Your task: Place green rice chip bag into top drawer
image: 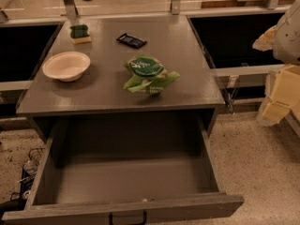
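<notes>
Camera view cuts off the claw (280,95) at right edge.

The arm (289,34) hangs at the right edge, its tool (280,93) just below it, partly out of view

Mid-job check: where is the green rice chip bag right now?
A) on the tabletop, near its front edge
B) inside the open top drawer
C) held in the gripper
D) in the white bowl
A: the green rice chip bag lies on the tabletop, behind the pulled-out top drawer. The gripper is at the right edge of the view, apart from the bag.
</notes>
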Robot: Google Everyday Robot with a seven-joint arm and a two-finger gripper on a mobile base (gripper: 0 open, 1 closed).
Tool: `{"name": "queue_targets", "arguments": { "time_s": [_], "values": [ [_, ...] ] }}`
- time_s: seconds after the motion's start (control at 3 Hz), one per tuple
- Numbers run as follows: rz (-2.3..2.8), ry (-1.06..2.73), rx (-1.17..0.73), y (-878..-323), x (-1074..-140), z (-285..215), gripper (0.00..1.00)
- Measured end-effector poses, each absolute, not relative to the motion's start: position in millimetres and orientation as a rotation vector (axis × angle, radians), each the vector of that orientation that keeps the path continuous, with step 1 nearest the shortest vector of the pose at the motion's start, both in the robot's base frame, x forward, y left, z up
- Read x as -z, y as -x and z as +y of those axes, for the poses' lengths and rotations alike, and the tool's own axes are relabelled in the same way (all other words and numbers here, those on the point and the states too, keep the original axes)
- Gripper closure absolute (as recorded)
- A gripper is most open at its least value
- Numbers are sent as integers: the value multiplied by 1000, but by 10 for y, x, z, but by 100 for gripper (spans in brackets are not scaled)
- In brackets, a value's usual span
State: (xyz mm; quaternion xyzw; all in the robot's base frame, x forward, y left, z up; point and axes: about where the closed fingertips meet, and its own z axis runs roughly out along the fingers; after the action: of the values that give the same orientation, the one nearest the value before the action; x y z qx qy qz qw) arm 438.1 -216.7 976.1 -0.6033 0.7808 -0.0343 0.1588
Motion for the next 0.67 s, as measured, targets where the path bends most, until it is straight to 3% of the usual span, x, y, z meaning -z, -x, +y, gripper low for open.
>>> {"name": "queue_targets", "arguments": {
  "time_s": [0.67],
  "values": [
    [2221,1725,80,-4444,-9750,-2144,0]
  ]
}}
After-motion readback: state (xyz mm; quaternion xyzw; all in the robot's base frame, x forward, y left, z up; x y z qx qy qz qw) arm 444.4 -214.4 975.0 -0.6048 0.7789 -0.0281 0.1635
